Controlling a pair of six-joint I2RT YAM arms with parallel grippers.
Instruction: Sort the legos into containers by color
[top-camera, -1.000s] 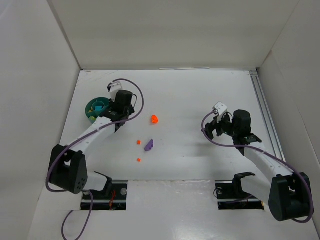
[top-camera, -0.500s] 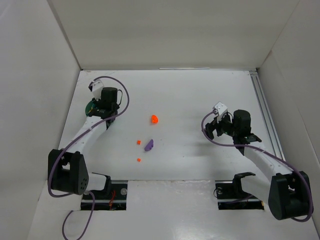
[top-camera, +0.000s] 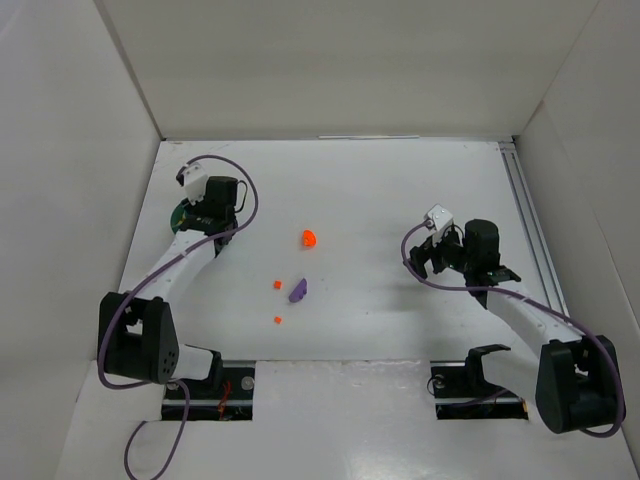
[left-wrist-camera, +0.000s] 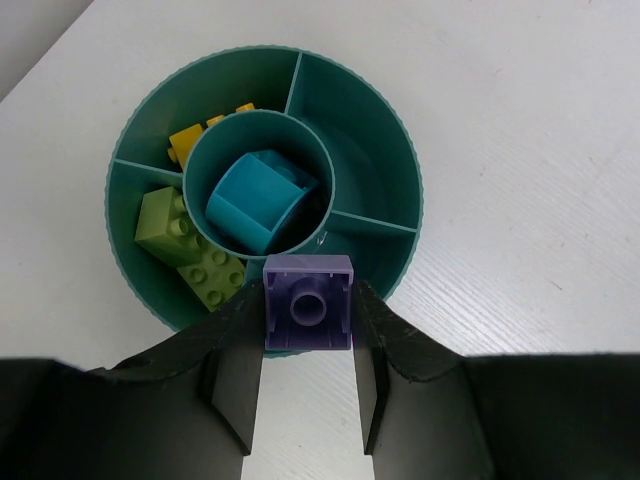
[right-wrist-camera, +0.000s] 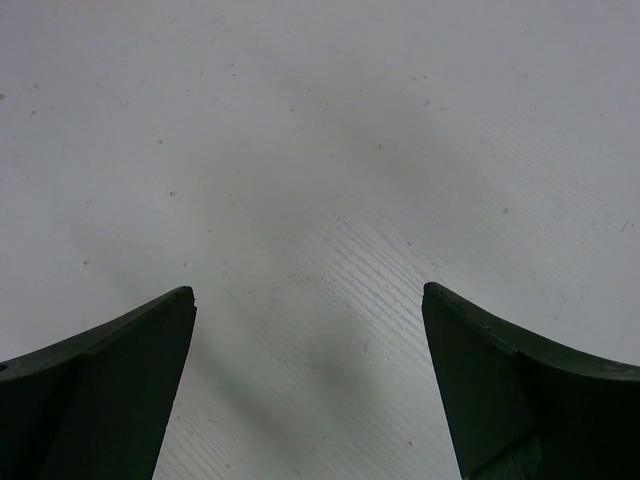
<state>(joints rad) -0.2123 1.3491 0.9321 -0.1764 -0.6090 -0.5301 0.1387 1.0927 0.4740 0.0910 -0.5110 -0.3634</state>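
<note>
Tub (left-wrist-camera: 365, 140) teal. Contents: cyan brick (left-wrist-camera: 260, 200), lime green bricks (left-wrist-camera: 185, 245), yellow brick (left-wrist-camera: 188, 142). One square brick (left-wrist-camera: 308, 302) purple. Worktop (top-camera: 380, 190) white, bearing orange bits (top-camera: 309, 238), purple piece (top-camera: 298, 291).

Counted one teal tub (left-wrist-camera: 400, 150). Inside it, tallied one cyan brick (left-wrist-camera: 260, 200), two lime green bricks (left-wrist-camera: 165, 222) and yellow bricks (left-wrist-camera: 180, 145) of unclear number. Found one purple brick (left-wrist-camera: 308, 280) above the rim. On the bench (top-camera: 400, 190), logged three orange legos (top-camera: 308, 238) and one purple piece (top-camera: 298, 291). Noted two hands: left hand (left-wrist-camera: 308, 315), right hand (right-wrist-camera: 308, 290).
</note>
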